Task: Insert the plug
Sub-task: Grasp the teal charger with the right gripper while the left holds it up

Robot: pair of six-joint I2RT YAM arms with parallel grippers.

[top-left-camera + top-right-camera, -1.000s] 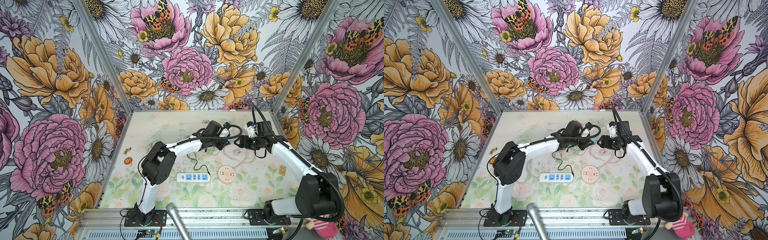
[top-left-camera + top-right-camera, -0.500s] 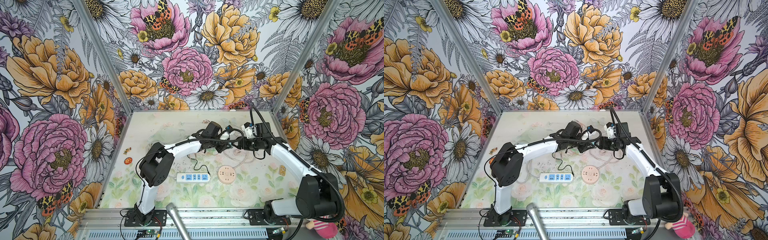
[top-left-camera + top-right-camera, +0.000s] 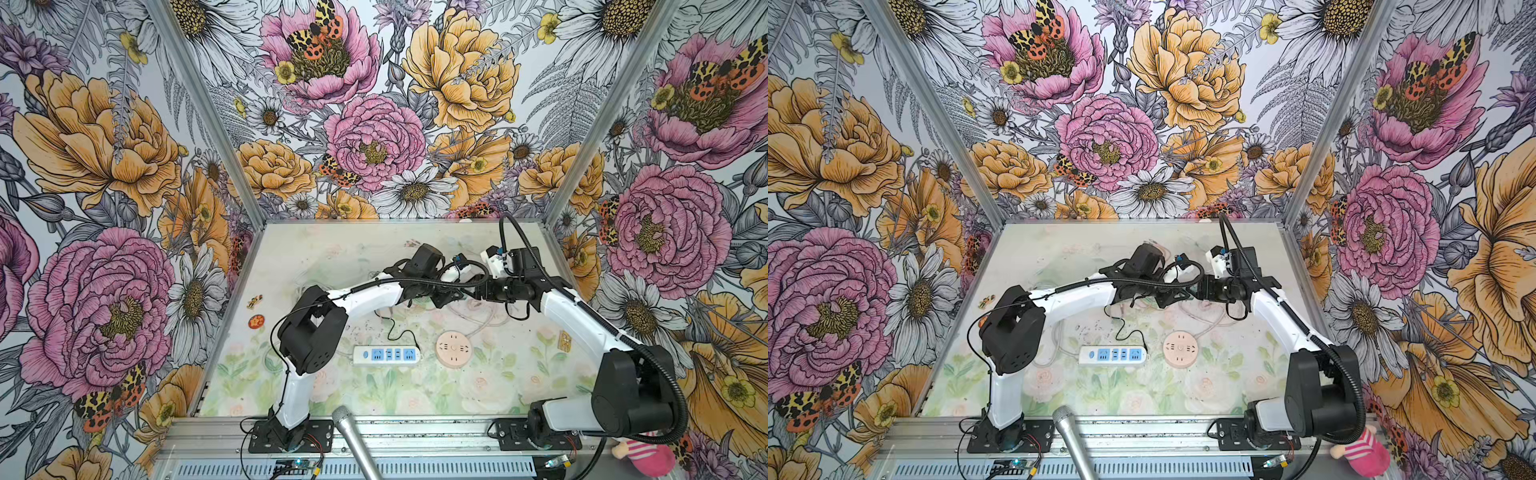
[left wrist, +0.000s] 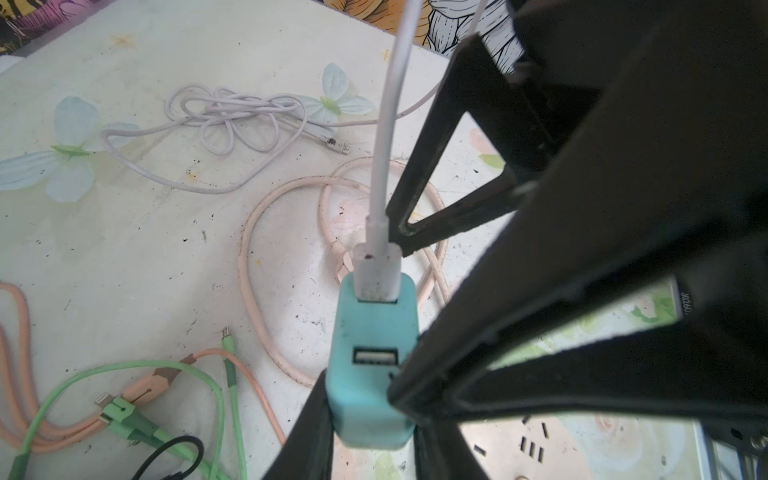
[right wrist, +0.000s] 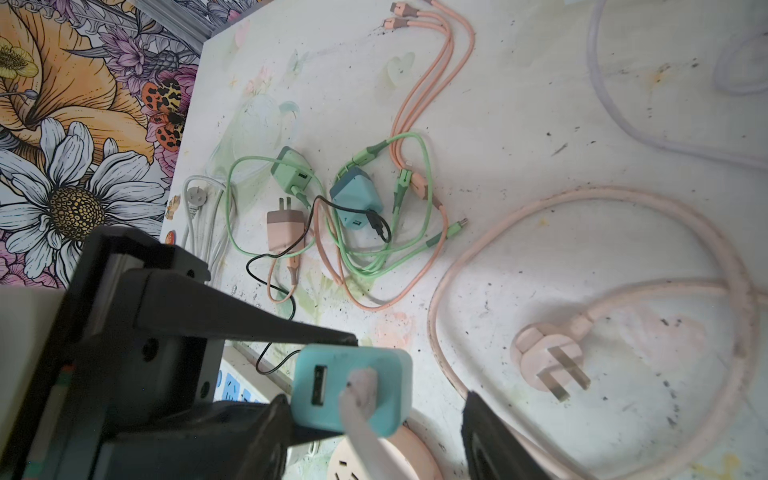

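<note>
My left gripper (image 4: 370, 432) is shut on a teal charger block (image 4: 374, 353), held above the table. A white USB plug (image 4: 376, 270) sits in one of the block's two ports, and its white cable (image 4: 390, 104) rises away from it. The second port is empty. My right gripper (image 5: 374, 440) is open right at the block. The cable (image 5: 365, 428) runs loose between its fingers (image 5: 490, 440). In both top views the left gripper (image 3: 446, 297) and right gripper (image 3: 473, 291) meet nose to nose at mid-table towards the back, and the block is hidden there.
A white-and-blue power strip (image 3: 387, 354) and a round pink socket (image 3: 453, 348) lie in front of the grippers. Below lie a coiled lilac cable (image 4: 241, 120), a pink cord with a flat-pin plug (image 5: 548, 365), green and orange cables (image 5: 374, 257) and three more chargers (image 5: 357, 199).
My right gripper has moved only a little left, staying close to the left gripper at the charger block. Neither gripper's opening has changed.
</note>
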